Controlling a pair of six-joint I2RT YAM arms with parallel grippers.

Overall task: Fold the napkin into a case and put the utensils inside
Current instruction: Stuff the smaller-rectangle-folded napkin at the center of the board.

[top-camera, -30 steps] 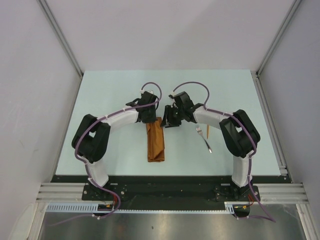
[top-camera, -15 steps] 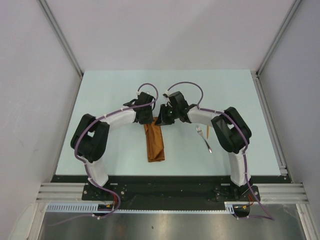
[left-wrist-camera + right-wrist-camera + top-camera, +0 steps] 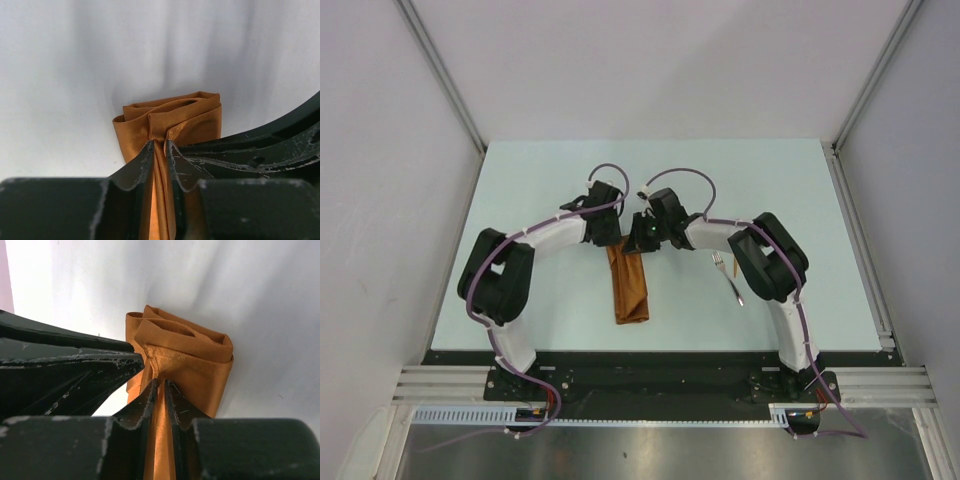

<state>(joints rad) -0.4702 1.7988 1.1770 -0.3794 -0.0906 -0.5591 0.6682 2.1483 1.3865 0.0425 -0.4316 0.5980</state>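
The rust-orange napkin [image 3: 631, 287] lies folded into a long narrow case in the middle of the table, running from near to far. Both grippers meet at its far end. My left gripper [image 3: 613, 241] pinches a pleat of the cloth [image 3: 170, 120] between its fingertips [image 3: 159, 145]. My right gripper [image 3: 641, 241] is shut on a fold of the same end [image 3: 185, 355], its tips [image 3: 161, 382] pressed on the fabric. The end's layers bulge open past both sets of fingers. A silver fork [image 3: 727, 275] lies on the table to the right, beside the right arm.
The right gripper's black fingers [image 3: 260, 145] cross the left wrist view close beside the cloth, and the left gripper's [image 3: 60, 365] cross the right wrist view. The pale table [image 3: 540, 180] is walled by white panels at the left, right and back.
The right gripper has swung left onto the napkin's far end and closed on the cloth. The left gripper stays at that end, its jaws slightly less tight.
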